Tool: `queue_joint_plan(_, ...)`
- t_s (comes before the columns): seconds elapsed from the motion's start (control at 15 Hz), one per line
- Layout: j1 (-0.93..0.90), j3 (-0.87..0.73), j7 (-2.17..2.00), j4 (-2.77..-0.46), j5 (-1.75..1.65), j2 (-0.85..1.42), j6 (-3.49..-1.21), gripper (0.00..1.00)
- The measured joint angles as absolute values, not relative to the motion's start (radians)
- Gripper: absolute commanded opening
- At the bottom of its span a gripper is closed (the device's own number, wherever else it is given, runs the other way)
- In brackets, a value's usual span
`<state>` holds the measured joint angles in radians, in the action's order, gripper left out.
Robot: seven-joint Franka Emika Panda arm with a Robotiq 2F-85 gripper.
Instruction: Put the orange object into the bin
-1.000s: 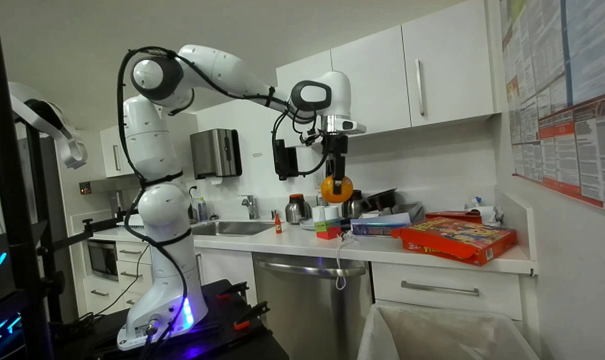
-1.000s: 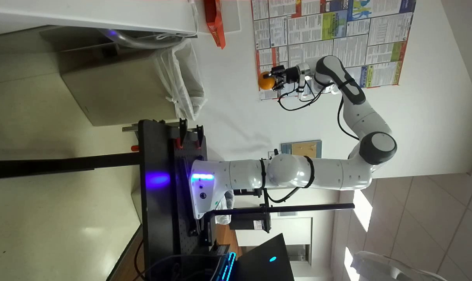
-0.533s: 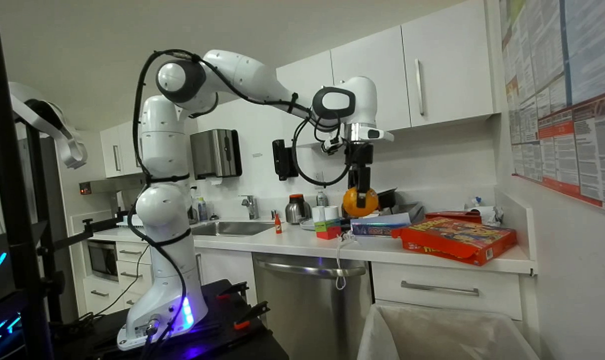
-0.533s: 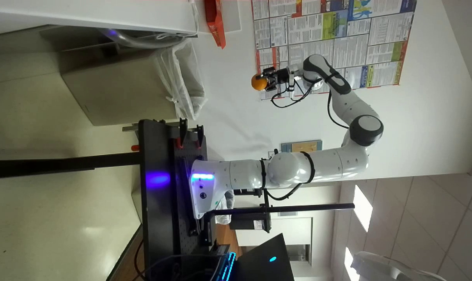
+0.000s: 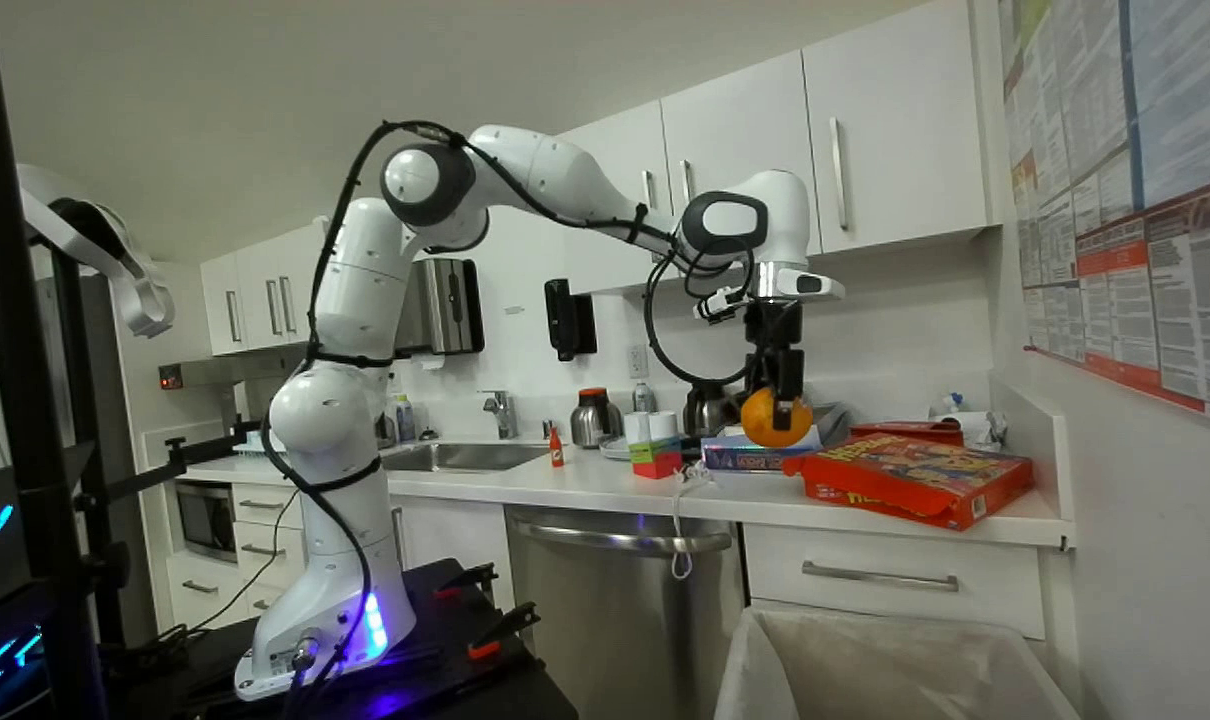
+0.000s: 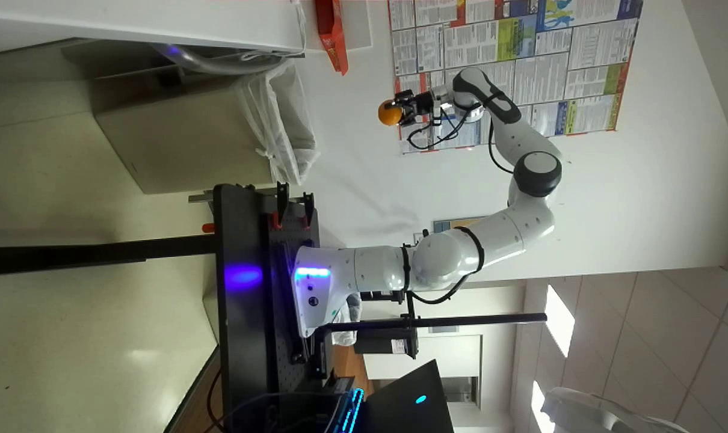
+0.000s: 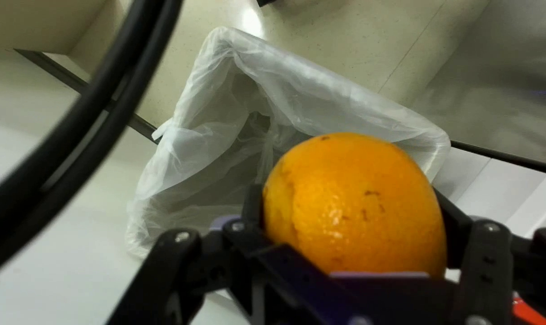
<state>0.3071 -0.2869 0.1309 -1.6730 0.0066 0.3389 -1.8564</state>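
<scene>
The orange object, a round orange fruit, is held in the air in both exterior views [image 5: 762, 418] [image 6: 388, 113]. It fills the middle of the wrist view [image 7: 354, 189]. My gripper [image 5: 780, 400] is shut on it, with a black finger on each side, also in the wrist view [image 7: 354, 210]. The bin, lined with a pale bag, stands on the floor, below the fruit; its rim shows in both exterior views [image 5: 895, 626] [image 6: 286, 129]. In the wrist view the open bin [image 7: 336, 81] lies under the fruit, which hides part of its right side.
A red-orange box [image 5: 915, 475] lies on the white counter [image 5: 525, 485] near the right wall; its corner shows in an exterior view [image 6: 333, 39]. Stacked blocks [image 5: 655, 458] and a blue box [image 5: 750, 455] are beside it. Wall posters [image 6: 514, 72] are behind the arm.
The arm has swung to the right and lowered in an exterior view, carrying the fruit from above the blocks to in front of the blue box. The grip has stayed shut on it.
</scene>
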Motion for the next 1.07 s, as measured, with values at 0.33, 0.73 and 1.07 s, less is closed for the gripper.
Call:
queue_joint_plan(0.33,0.351,-0.264,0.133,-1.55,0.029,0.47,-1.83,0.58)
queue_joint_plan(0.73,0.41,-0.241,0.134,-1.449,0.032,0.598,-1.812,0.58)
queue_joint_plan(1.07,0.436,-0.229,0.134,-1.372,0.032,0.672,-1.781,0.58)
